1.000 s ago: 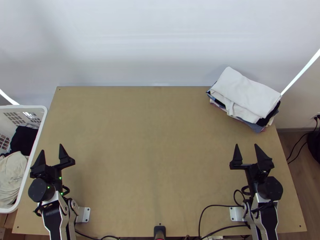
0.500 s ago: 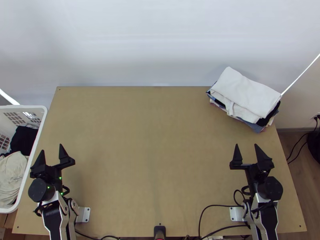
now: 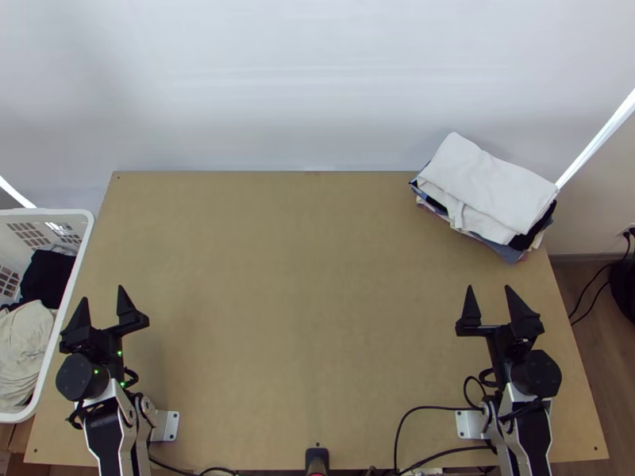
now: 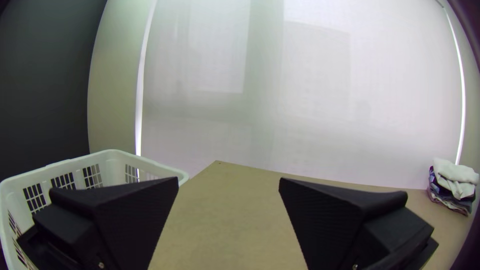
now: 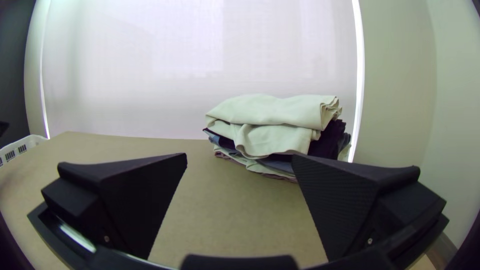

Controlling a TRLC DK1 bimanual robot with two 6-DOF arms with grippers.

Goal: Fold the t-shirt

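Worktop (image 3: 309,301), basket (image 3: 63,212) at its left edge, t-shirt likely among the bunched clothes (image 3: 22,349) inside, can't tell which. Folded pile (image 3: 488,190) far right. Left gripper (image 3: 101,293), right gripper (image 3: 489,287) wide, nothing held. Risk: overlapping clothes, one pinch drags two.

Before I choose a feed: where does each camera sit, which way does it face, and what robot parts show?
Top view: fixed high over the table's near edge, looking steeply down; left gripper and right gripper show on their arms.
Left wrist view: on that arm's wrist, looking across the table past the basket; its own fingers show.
Right wrist view: on that wrist, looking toward the clothes pile; its own fingers show.
Both wrist views share pile and basket.
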